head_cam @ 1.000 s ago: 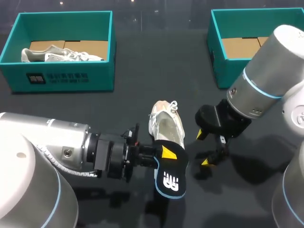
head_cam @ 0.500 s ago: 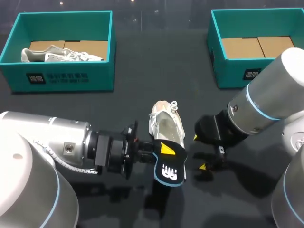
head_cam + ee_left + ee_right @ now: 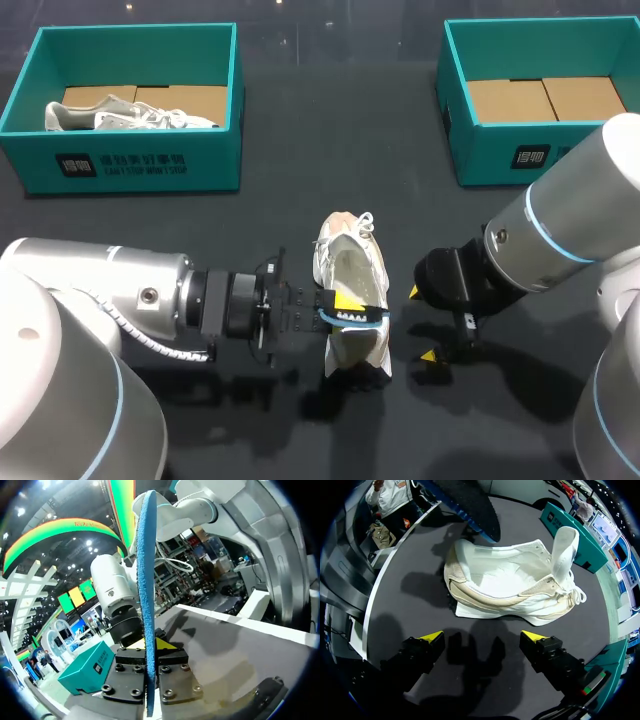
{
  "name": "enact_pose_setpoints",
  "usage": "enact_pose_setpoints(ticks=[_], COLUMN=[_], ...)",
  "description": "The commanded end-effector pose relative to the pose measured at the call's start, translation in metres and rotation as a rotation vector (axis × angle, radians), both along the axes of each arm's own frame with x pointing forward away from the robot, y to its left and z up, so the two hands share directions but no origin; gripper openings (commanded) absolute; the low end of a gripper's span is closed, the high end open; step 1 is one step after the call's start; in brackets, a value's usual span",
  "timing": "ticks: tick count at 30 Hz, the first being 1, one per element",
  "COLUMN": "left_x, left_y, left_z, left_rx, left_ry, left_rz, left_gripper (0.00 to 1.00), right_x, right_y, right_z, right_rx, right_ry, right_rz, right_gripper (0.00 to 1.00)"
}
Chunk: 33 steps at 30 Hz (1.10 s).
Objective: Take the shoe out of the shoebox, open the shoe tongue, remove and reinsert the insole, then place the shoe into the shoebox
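Observation:
A white and beige shoe lies on the black table, tongue raised and its inside empty. My left gripper is shut on the insole, which it holds on edge just over the shoe's heel, blue edge toward the camera. In the left wrist view the insole is a thin blue edge clamped between the fingers of that gripper. My right gripper hovers open to the right of the shoe. Seen from its wrist, the shoe lies ahead of the open right gripper.
A teal shoebox at the back left holds another pale shoe. A second teal shoebox at the back right shows only its cardboard floor. Both arms crowd the near middle of the table.
The left gripper has rolled the insole from flat, black top and logo showing, to on edge with the blue edge showing. The right arm has shifted slightly downward and right.

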<state>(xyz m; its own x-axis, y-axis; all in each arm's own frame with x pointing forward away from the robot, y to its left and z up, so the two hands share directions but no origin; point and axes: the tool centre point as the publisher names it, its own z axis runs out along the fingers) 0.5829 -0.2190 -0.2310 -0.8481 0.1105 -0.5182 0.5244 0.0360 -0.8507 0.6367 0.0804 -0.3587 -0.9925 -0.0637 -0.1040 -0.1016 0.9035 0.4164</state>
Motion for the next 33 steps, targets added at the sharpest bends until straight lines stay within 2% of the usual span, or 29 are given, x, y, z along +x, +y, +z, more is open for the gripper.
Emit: enact_pose_setpoints(ticks=[1,6,14,20,33], left_x=[0.011,0.007,0.007,0.015,0.016], left_y=[-0.016,-0.02,-0.02,-0.02,-0.015], left_z=[-0.012,-0.001,-0.001,-0.012,-0.016], left_rx=[-0.021,-0.06,-0.06,-0.087,-0.109], left_ry=[0.046,0.03,0.03,0.025,0.011], left_rz=[0.003,-0.03,-0.03,-0.028,-0.033], left_gripper=[0.0,0.0,0.0,0.0,0.0], right_x=[-0.001,-0.001,-0.001,0.003,0.011], right_y=[-0.001,-0.001,-0.001,0.005,0.019], right_z=[0.0,0.0,0.0,-0.001,-0.008], right_rx=[0.001,0.001,0.001,0.014,0.039], right_ry=[-0.001,-0.001,-0.001,0.005,0.031], right_rz=[-0.001,-0.001,-0.001,0.003,0.004], right_gripper=[1.0,1.0,1.0,1.0,1.0])
